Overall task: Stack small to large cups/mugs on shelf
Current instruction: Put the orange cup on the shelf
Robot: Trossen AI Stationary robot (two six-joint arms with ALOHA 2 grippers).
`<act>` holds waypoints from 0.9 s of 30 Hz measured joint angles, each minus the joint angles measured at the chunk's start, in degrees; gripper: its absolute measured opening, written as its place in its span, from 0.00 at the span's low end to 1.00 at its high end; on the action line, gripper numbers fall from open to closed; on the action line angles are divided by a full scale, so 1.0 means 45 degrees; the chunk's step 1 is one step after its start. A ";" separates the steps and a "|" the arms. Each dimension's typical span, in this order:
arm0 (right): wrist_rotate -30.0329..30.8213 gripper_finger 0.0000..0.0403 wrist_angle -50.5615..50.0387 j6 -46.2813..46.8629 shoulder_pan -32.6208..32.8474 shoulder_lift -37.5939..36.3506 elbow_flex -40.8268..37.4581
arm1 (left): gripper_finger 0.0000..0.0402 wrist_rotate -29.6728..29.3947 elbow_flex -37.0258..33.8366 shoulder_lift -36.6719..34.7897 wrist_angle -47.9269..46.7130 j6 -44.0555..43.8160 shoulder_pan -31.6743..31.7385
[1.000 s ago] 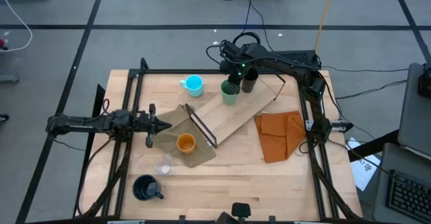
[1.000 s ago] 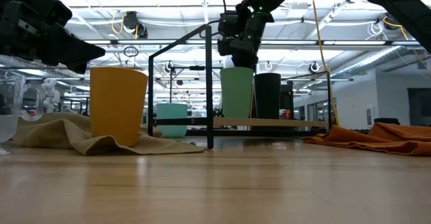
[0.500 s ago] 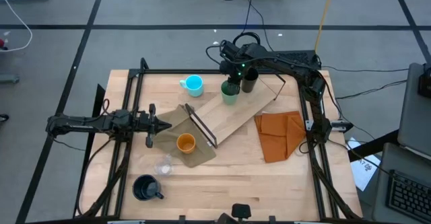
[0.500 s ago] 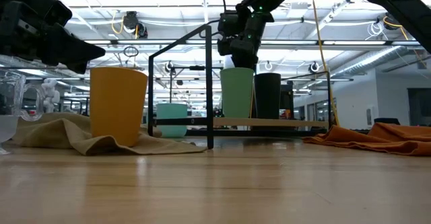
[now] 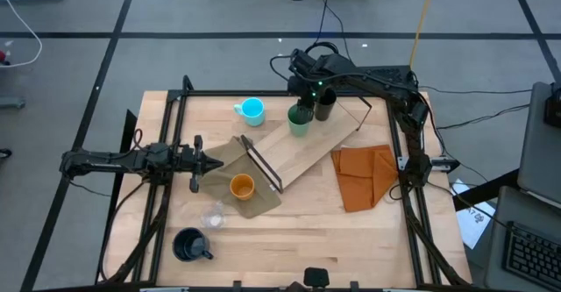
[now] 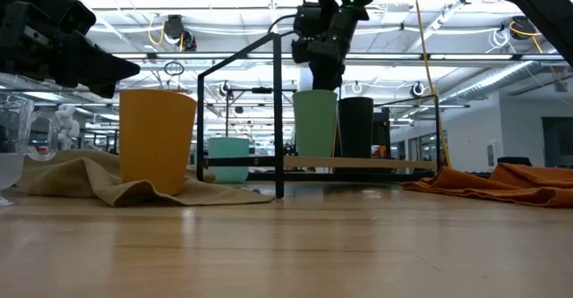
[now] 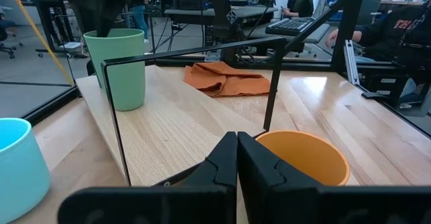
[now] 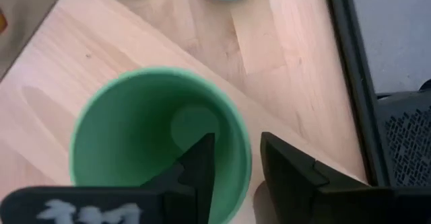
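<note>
On the pale plywood shelf [image 5: 307,147] stand the green plastic cup [image 5: 299,121] and black tumbler [image 5: 323,108]; the right gripper [image 8: 232,163], jaws parted, straddles the green cup's rim. The left gripper [image 5: 200,162] waits closed. Four cups remain off the shelf

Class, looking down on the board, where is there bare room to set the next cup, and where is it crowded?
Bare: the board's middle, between the green cup and the black frame. Crowded: its far end, where the green cup and black tumbler stand under the right gripper.
</note>
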 joint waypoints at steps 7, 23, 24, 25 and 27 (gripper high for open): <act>0.0002 0.28 0.0109 0.0025 0.0088 -0.0489 0.0001 | 0.03 -0.0005 0.0000 0.0004 0.0000 0.0000 0.0001; 0.0024 0.28 0.2141 0.0270 0.1153 -0.2472 0.0005 | 0.03 -0.0010 -0.0005 0.0001 0.0020 -0.0019 0.0001; 0.0024 0.28 0.2420 0.0275 0.1276 -0.2636 0.0005 | 0.03 -0.0010 -0.0005 0.0004 0.0019 -0.0024 0.0001; 0.0024 0.28 0.2638 0.0272 0.1411 -0.2783 0.0005 | 0.02 -0.0010 -0.0005 -0.0001 0.0024 -0.0024 0.0000; 0.0017 0.28 0.3123 0.0282 0.1720 -0.2974 0.0010 | 0.03 -0.0010 -0.0005 0.0004 0.0024 -0.0058 -0.0004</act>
